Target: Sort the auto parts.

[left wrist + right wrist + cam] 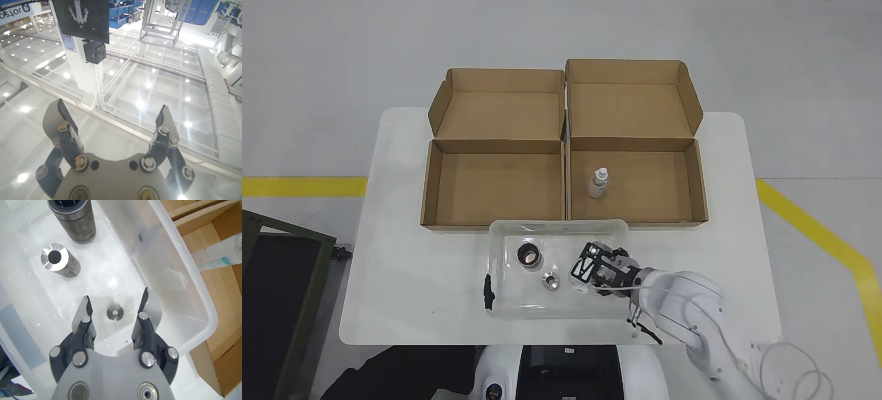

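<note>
Three metal parts [58,262], two boxes [492,188]

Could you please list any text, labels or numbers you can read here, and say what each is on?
Nothing can be quoted reliably.
Bottle label, in its cardboard box: coloured print, too blurred to read.
Wall banner in the left wrist view: lettering mirrored and cut off.
Metal parts in the clear bin: no markings visible.

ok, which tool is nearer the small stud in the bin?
Right. The right tool hangs open over the stud in the bin. The left tool is open and faces the ceiling, away from the bin.
</note>
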Robot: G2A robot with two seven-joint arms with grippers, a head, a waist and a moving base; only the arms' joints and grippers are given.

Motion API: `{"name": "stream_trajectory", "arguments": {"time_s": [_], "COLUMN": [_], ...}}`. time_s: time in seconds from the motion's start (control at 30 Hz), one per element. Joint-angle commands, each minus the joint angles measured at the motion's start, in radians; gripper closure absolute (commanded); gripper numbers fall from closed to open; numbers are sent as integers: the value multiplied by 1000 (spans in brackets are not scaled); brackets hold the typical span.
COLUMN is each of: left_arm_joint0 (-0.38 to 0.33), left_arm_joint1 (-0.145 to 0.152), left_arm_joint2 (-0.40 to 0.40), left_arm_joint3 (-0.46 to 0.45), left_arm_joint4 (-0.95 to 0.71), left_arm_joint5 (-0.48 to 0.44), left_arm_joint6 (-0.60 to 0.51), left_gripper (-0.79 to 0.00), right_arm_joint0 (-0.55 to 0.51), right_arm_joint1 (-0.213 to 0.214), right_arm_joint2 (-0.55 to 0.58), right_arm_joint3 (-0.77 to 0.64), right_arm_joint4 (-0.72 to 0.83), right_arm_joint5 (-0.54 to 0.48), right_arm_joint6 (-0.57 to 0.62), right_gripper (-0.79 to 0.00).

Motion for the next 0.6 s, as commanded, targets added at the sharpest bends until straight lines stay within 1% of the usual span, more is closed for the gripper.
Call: {"name": "stream_trajectory", "arguments": {"time_s": [0.0,0.07,0.1,0.23,0.4,0.47,0.5,0.57], "left_arm_joint0": [0,0,0,0,0,0,0,0], "left_arm_joint1": [0,0,0,0,0,0,0,0], "left_arm_joint2": [0,0,0,0,0,0,0,0], "left_arm_joint3": [0,0,0,0,0,0,0,0], "left_arm_joint4": [0,0,0,0,0,0,0,0], "left_arm_joint5": [0,0,0,0,0,0,0,0], "left_arm_joint6": [0,0,0,0,0,0,0,0], "left_gripper": [-785,-785,-785,-785,-785,-785,-785,-785], "right_arm_joint0": [6,11,13,19,21,20,19,17], "right_arm_joint1": [-1,-2,-2,-4,-4,-4,-4,-4], "right_arm_joint2": [-8,-18,-23,-37,-46,-49,-49,-52], "right_arm_joint3": [2,1,0,-3,-4,-8,-11,-16], "right_arm_joint4": [-2,-11,-15,-34,-52,-59,-64,-72], "right_arm_joint5": [6,10,13,26,39,42,44,48], "right_arm_joint6": [8,20,25,44,52,55,55,55], "right_gripper": [-443,-416,-388,-357,-262,-172,-142,-37]}}
